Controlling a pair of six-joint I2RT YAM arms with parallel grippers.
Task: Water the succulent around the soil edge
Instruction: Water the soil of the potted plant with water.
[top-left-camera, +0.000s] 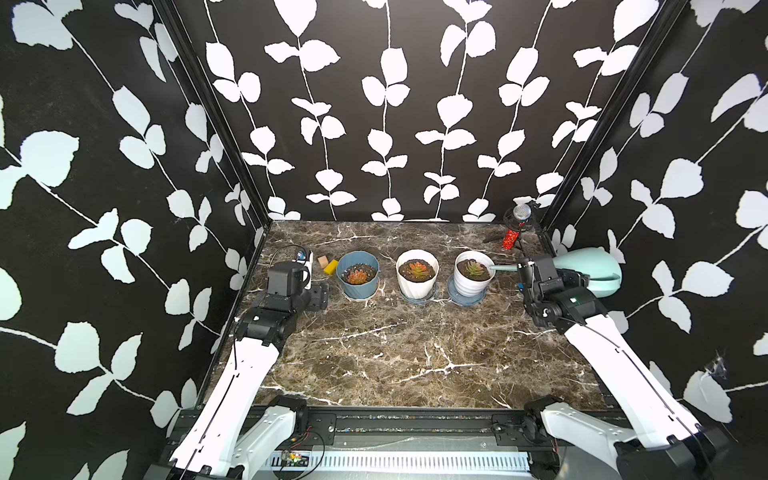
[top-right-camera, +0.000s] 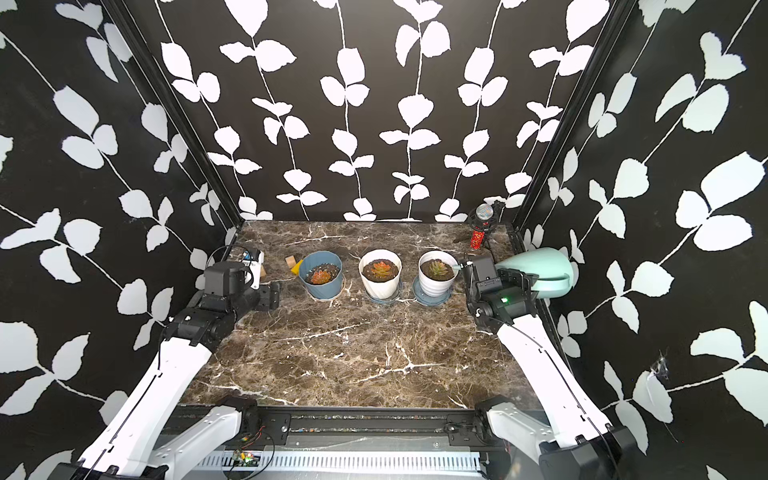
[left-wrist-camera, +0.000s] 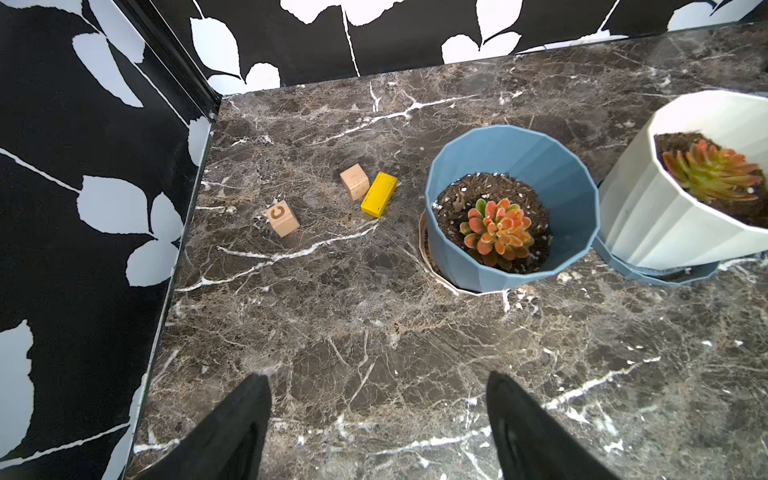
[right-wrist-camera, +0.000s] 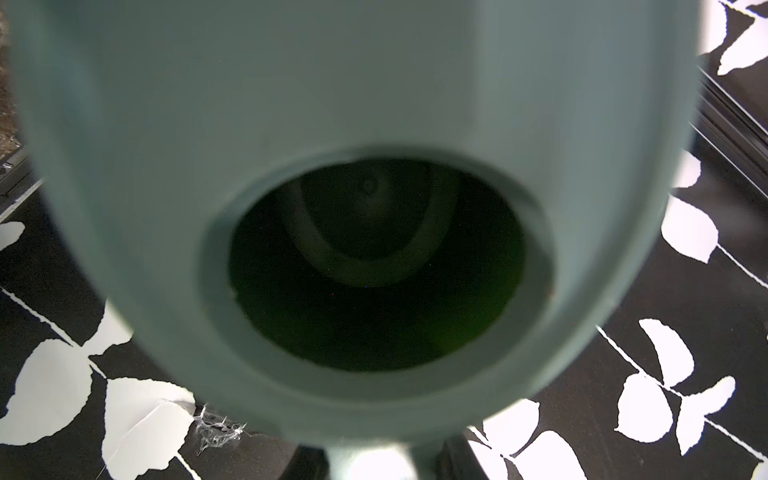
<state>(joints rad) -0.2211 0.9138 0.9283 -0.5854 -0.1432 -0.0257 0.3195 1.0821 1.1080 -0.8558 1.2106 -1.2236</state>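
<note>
Succulent (top-left-camera: 473, 270): small green rosette of pointed, fleshy leaves, rooted in dark, crumbly soil (top-left-camera: 482, 275); it sits in the right-hand pot of three standing in a row toward the far side of the desk.
White ribbed pot (top-left-camera: 470, 287): glossy plastic with horizontal ridges, upright on a round blue-grey saucer (top-left-camera: 465, 301).
Watering can (top-left-camera: 590, 270): matte mint-green plastic, pear-shaped, held off the desk and lying nearly level against the right wall.
Spout (top-left-camera: 505, 268): thin mint tube ending at the pot's rim on the right arm's side (whether it touches, I cannot tell).
Filling hole (right-wrist-camera: 374, 266): round, thick-lipped and dark inside; the can's smooth body fills the right wrist view.
Right fingers (top-right-camera: 519, 280): pressed together on the watering can (the exact grip spot is hidden behind the wrist).
Left fingers (left-wrist-camera: 245, 432): black, tapered, spread wide with nothing between them, over bare desk near the left wall.
Blue faceted pot (left-wrist-camera: 511, 257): holds an orange-tipped rosette (left-wrist-camera: 496, 226) in speckled soil.
White faceted pot (top-left-camera: 417, 284): the middle one, with a reddish rosette.
Small pieces: two pale wooden cubes (left-wrist-camera: 282, 218) (one stamped "C") and a yellow oblong block (left-wrist-camera: 379, 194) touching the other cube.
Desk (top-left-camera: 395, 353): brown marble-patterned surface with white veins.
</note>
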